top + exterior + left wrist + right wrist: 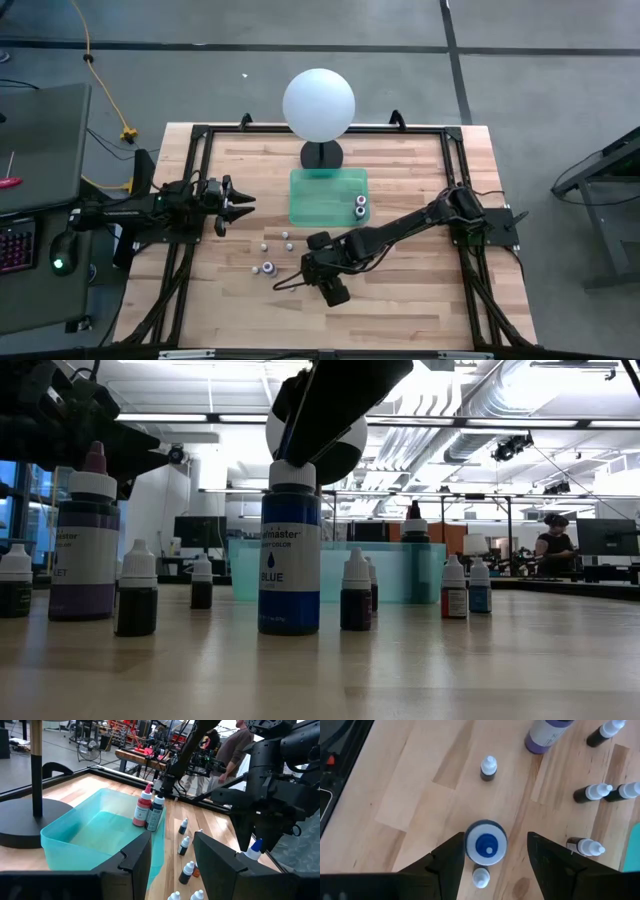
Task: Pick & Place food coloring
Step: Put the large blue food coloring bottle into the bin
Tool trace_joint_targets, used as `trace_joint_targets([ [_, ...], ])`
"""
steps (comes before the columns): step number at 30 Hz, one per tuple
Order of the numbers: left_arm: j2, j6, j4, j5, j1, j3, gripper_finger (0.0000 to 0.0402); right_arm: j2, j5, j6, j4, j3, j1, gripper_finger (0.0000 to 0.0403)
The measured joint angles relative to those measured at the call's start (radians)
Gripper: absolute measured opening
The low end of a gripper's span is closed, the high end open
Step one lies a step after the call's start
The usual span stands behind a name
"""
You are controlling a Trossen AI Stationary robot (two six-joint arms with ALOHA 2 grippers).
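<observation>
right gripper (490, 851): fingers spread wide, hanging straight over the big blue bottle (486, 843), one finger either side of its cap, not visibly touching; nothing held.
left gripper (172, 852): parked over the table's left side, aimed at the tray, fingers apart, empty.
tray (320, 200): teal bin at table centre, in front of the white sphere (318, 104); two bottles (359, 206) stand in its right end (red and blue tops in the left wrist view).
still out: purple bottle (84, 545), blue bottle and a scatter of small droppers (267, 267) on the wood in front of the tray.
progress: early, judging two placed, most left.
next: likely close on the blue bottle, carry it to the tray (tall, may tip).
</observation>
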Motion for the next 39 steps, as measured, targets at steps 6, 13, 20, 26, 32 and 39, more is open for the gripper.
trace_joint_targets([
  [6, 0.000, 0.000, 0.000, 0.000, 0.000, 0.000, 0.0147, 0.000, -0.014, 0.010, 0.001, 0.000, 0.000, 0.0204],
  [13, 0.000, 0.000, 0.000, 0.000, 0.000, 0.000, 0.0147, 0.000, -0.011, 0.078, 0.012, 0.000, 0.000, 0.0204],
  [20, 0.000, 0.000, 0.000, 0.000, 0.000, 0.000, 0.0147, -0.001, -0.019, 0.113, 0.053, -0.023, -0.001, 0.0204],
  [26, 0.000, 0.000, 0.000, 0.000, 0.000, 0.000, 0.0147, 0.000, -0.076, 0.165, 0.110, -0.102, -0.001, 0.0204],
  [32, 0.000, 0.000, 0.000, 0.000, 0.000, 0.000, 0.0147, -0.002, -0.074, 0.183, 0.129, -0.112, -0.001, 0.0204],
  [39, 0.000, 0.000, 0.000, 0.000, 0.000, 0.000, 0.0147, -0.004, -0.083, 0.182, 0.144, -0.107, -0.001, 0.0204],
])
